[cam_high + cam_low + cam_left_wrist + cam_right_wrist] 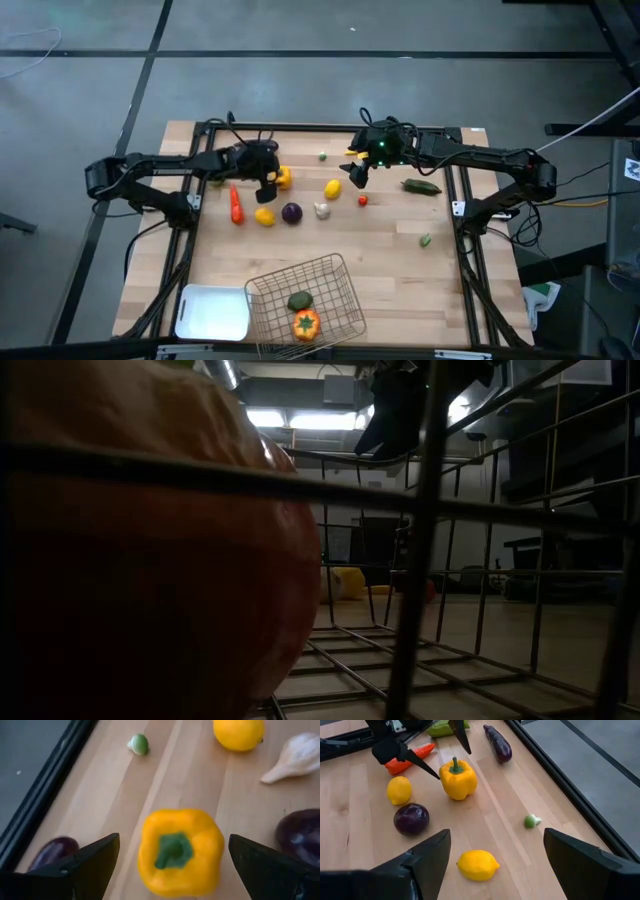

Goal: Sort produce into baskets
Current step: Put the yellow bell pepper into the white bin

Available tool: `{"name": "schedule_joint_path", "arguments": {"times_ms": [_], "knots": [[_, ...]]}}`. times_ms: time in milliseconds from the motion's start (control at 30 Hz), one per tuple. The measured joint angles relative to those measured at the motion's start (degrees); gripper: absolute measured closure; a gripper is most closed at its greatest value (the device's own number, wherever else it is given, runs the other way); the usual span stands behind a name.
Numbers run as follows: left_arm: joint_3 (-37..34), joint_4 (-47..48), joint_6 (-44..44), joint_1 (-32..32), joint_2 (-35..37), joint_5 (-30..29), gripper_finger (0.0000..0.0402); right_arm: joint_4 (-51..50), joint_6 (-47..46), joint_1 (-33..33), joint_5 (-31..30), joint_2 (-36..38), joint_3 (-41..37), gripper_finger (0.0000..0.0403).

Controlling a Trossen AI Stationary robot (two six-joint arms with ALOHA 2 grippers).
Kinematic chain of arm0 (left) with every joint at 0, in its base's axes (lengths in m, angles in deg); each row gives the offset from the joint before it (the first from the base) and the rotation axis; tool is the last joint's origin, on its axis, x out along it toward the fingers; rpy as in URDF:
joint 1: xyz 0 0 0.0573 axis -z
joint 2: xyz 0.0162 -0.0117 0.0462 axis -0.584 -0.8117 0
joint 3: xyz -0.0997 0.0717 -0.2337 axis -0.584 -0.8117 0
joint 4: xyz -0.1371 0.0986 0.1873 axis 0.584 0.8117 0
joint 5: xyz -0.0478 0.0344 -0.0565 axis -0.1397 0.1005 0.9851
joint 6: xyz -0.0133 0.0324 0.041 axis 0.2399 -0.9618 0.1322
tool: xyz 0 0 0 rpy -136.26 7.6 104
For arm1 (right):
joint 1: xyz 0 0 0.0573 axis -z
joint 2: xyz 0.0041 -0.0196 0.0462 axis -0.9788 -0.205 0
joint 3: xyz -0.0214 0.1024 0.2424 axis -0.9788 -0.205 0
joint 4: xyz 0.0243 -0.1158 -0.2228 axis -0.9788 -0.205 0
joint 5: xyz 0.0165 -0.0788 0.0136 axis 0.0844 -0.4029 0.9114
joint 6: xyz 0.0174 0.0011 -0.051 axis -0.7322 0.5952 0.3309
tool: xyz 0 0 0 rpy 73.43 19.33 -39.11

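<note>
My left gripper [269, 184] is open just over a yellow pepper [180, 851] that stands on the table, one finger on either side of it with a gap showing on each side; it also shows in the right wrist view [448, 756]. My right gripper [356, 174] is open and empty above a lemon [477, 865]. A purple onion [411, 819], a second lemon [399, 790], garlic [295, 757], a red pepper [406, 761] and an eggplant [498, 743] lie on the table. The wire basket [330, 272] holds an orange pepper [306, 323] and a green piece [299, 300].
A white tray [213, 312] sits left of the basket at the near edge. A green cucumber [421, 186], a small red piece [363, 200] and small green pieces [425, 240] [323, 156] lie on the table's right and far parts. Black frame rails run along the table's sides.
</note>
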Motion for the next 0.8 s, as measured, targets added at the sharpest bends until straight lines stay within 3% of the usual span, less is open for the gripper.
{"name": "schedule_joint_path", "arguments": {"times_ms": [200,800], "knots": [[0.0,-0.8,-0.3,-2.5,-0.7,5.6,0.0029,0.0,0.0,0.0,0.0,0.0,0.0,0.0088],[0.0,-4.2,-1.7,-5.4,-9.9,9.3,0.0029,0.0,0.0,0.0,0.0,0.0,0.0,0.0088]]}}
